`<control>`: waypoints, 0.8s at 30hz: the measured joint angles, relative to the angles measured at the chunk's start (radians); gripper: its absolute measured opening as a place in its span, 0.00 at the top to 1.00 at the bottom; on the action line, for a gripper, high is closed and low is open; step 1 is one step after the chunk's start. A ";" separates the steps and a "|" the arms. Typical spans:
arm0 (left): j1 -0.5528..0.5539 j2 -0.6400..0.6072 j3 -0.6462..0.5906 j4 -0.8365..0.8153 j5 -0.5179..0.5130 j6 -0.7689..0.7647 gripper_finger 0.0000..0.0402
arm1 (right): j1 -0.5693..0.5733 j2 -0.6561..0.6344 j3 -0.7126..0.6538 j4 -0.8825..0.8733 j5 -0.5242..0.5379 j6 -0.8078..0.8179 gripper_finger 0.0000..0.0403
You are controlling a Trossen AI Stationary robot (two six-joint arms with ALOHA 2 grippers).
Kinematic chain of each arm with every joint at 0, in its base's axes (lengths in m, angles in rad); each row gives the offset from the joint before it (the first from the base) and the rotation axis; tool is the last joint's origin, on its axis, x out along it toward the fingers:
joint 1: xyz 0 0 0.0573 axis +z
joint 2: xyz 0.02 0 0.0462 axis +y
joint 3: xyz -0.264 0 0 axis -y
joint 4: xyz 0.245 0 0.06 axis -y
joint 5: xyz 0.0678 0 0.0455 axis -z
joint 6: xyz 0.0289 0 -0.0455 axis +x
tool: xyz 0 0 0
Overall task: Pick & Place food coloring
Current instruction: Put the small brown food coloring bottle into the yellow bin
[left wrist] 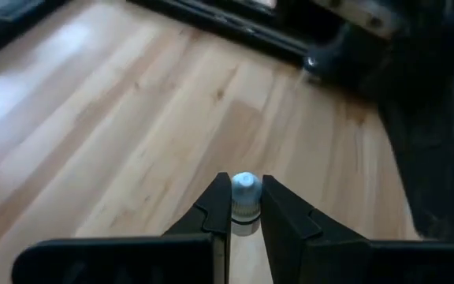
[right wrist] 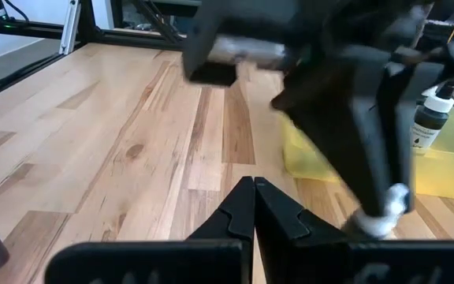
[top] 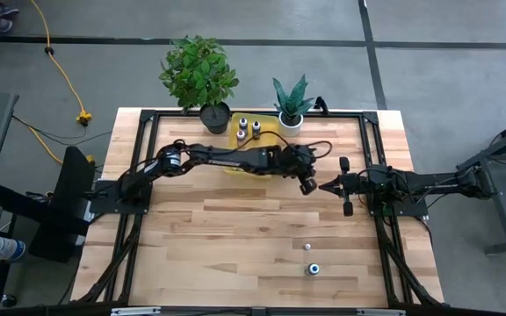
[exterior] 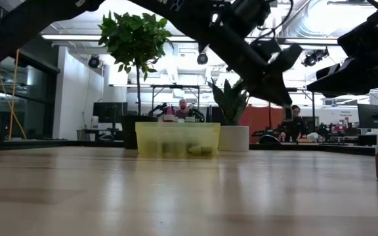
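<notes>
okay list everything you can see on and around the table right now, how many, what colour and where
food coloring bottle: one, whitish with pale cap, clamped in the left hand above the table.
Bottles in bin: three show from above, dark with light tops.
Loose bottles: two, near the table's front edge, right of centre.
Yellow bin: one, translucent, at the back edge between the plants.
Leafy plant: one, green, dark pot, back left of the bin.
Spiky plant: one, green, white pot, right of the bin.
Table: one, pale wood.
Left hand: shut on the bottle, raised over mid-table.
Right hand: shut, empty, just right of the left hand.
</notes>
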 joint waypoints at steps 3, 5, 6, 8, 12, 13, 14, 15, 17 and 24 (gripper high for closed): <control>0.012 -0.033 -0.029 -0.049 -0.019 -0.017 0.91 | 0.000 0.000 0.000 0.000 0.000 0.000 1.00; 0.019 -0.044 -0.039 -0.054 -0.059 -0.032 0.91 | 0.000 0.000 0.000 0.000 0.000 0.000 1.00; 0.025 -0.060 -0.050 -0.083 -0.070 -0.038 0.91 | 0.000 0.000 0.000 0.000 0.000 0.000 1.00; 0.034 -0.083 -0.066 -0.130 -0.084 -0.055 0.91 | 0.000 0.000 0.000 0.000 0.000 0.000 1.00; 0.049 -0.131 -0.123 -0.155 -0.133 -0.114 0.91 | 0.000 -0.001 0.000 0.000 0.000 0.000 1.00; 0.053 -0.141 -0.138 -0.144 -0.152 -0.133 0.91 | 0.000 -0.001 0.000 0.000 0.000 0.000 1.00; 0.057 -0.159 -0.161 -0.153 -0.161 -0.154 0.91 | 0.000 -0.001 0.000 0.000 0.000 0.000 1.00; 0.061 -0.178 -0.185 -0.164 -0.171 -0.175 0.91 | 0.000 -0.001 0.000 0.000 0.000 0.000 1.00; 0.065 -0.208 -0.225 -0.139 -0.197 -0.231 0.91 | 0.000 -0.001 0.000 0.001 0.000 0.000 1.00; 0.068 -0.341 -0.424 -0.133 -0.302 -0.363 0.91 | 0.000 -0.001 0.000 0.000 0.000 0.000 1.00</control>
